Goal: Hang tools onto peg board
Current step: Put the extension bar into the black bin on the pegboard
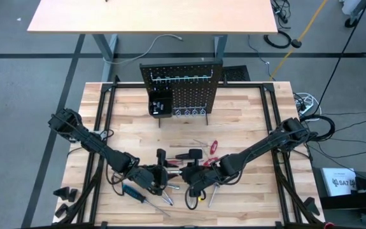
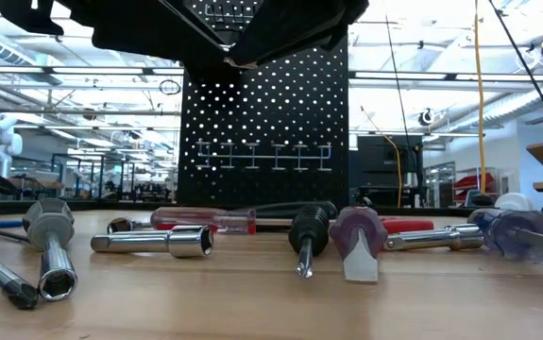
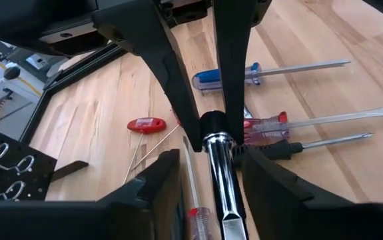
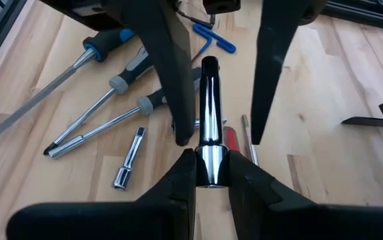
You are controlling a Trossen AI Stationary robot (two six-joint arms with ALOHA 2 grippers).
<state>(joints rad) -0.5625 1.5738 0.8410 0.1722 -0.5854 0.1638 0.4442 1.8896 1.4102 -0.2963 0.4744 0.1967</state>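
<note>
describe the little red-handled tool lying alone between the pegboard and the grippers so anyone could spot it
Start at the black peg board at the table's far edge, then come toward the two grippers. In the bare wood between lies the small red-handled tool. It is the only red thing lying apart from the tool pile.

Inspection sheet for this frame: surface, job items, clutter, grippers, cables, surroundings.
Surface: wooden table, bare at the sides.
Job's things: peg board upright at the far edge; its hooks carry no tools. Tools lie scattered at the near edge.
Clutter: loose black blocks at the near left and near right corners.
Grippers: right gripper shut on a chrome bar; left gripper straddles the same bar, whether it grips cannot be told.
Cables: loose cables at the right table edge and on the floor.
Surroundings: second table behind; no person seen.
</note>
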